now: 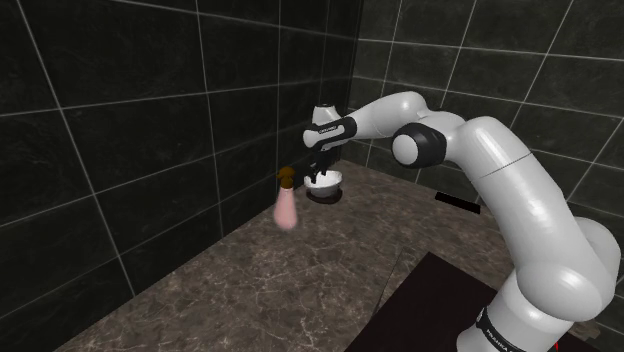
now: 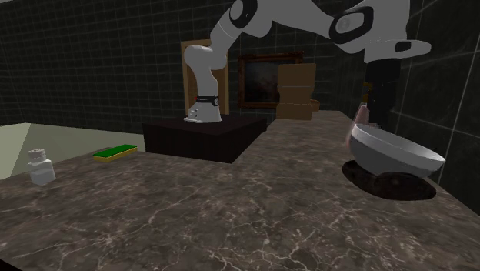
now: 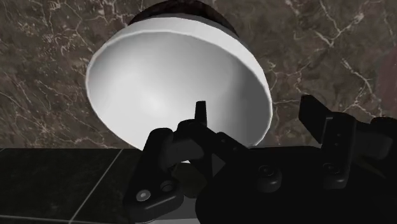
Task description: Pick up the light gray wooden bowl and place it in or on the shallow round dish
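The light grey bowl (image 1: 326,181) rests tilted in the shallow dark round dish (image 1: 322,197) on the marble counter, near the tiled back wall. In the second exterior view the bowl (image 2: 394,151) leans over the dish (image 2: 388,183). My gripper (image 1: 322,166) hangs just above the bowl's rim. In the wrist view the gripper (image 3: 257,109) is open, and its fingers stand apart astride the rim. One fingertip (image 3: 201,113) is inside the bowl (image 3: 165,76) and the other is outside it. The dish (image 3: 178,7) peeks out from beyond the bowl.
A pink bottle (image 1: 286,206) with a brown cap stands close beside the bowl and dish. A small white jar (image 2: 40,166) and a green sponge (image 2: 115,152) lie far off across the counter. The dark stand (image 2: 204,135) sits at the counter's end.
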